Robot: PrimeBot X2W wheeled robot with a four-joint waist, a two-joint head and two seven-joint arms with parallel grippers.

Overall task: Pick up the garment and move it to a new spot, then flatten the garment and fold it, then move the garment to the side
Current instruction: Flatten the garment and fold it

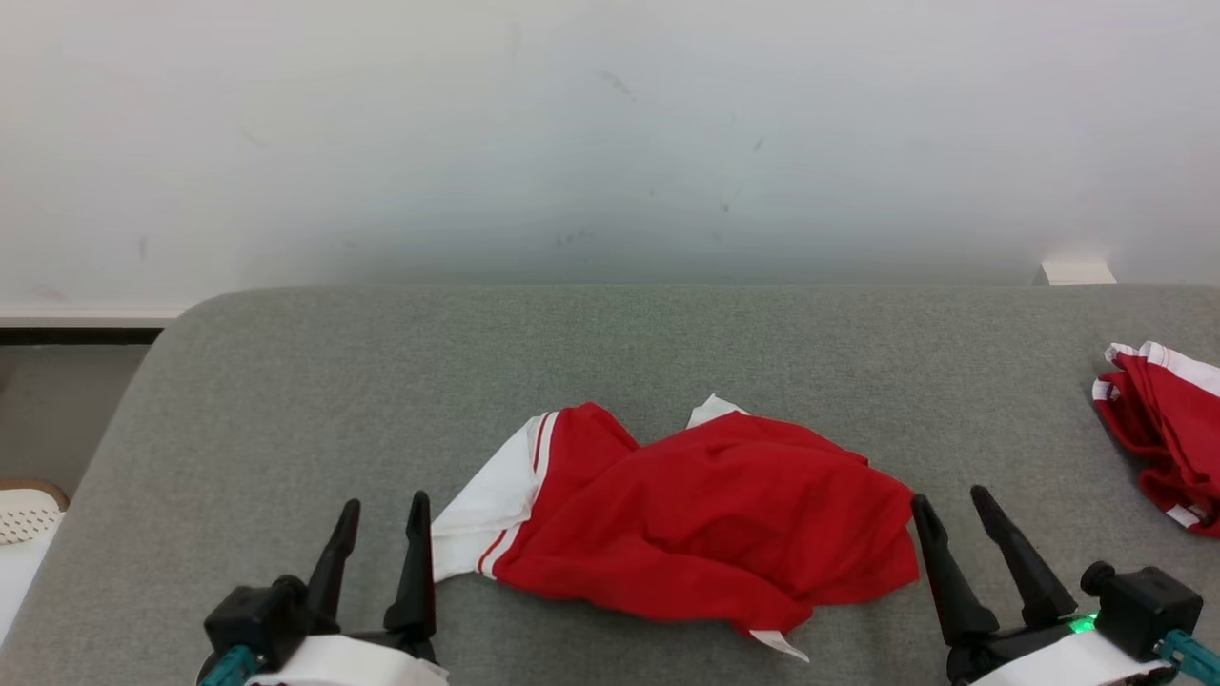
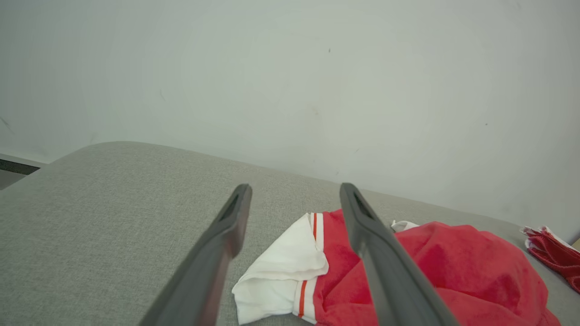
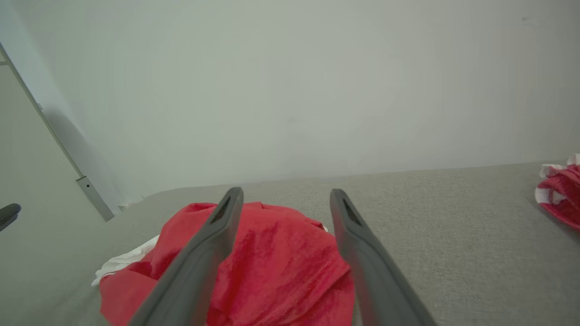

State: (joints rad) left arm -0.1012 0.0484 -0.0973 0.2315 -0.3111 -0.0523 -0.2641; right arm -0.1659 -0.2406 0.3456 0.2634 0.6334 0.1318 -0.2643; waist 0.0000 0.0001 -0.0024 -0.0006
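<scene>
The left claw (image 1: 386,502) sits at the near edge of the surface (image 1: 286,400), toward its left side. Its two dark fingers are spread wide, point to the far edge and hold nothing. The right claw (image 1: 950,496) sits at the near edge toward the right side, also spread wide and empty. The surface is covered in grey fabric, has a rounded far left corner, and stands against a pale wall (image 1: 610,143).

Between the two claws lies the garment (image 1: 705,514), a crumpled red piece heaped loosely near the middle of the near edge. At its left end is a white part (image 1: 486,505) with thin red stripes. The left claw's inner finger is just beside this white part but higher up, not touching it. The right claw's inner finger stands at the garment's right border, also higher up and not touching.

Seen from the left wrist, the left claw (image 2: 295,187) has the white part between its fingers, with the red cloth (image 2: 453,267) spreading beyond one finger. From the right wrist, the right claw (image 3: 286,192) has red cloth (image 3: 281,267) showing between its fingers.

A second garment (image 1: 1168,429), also red and white, lies bunched at the right edge of the surface, well apart from the first. A small white block (image 1: 1077,273) sits at the far edge near the right corner. Beyond the left edge, lower down, is a pale object (image 1: 29,514) dotted with small holes.
</scene>
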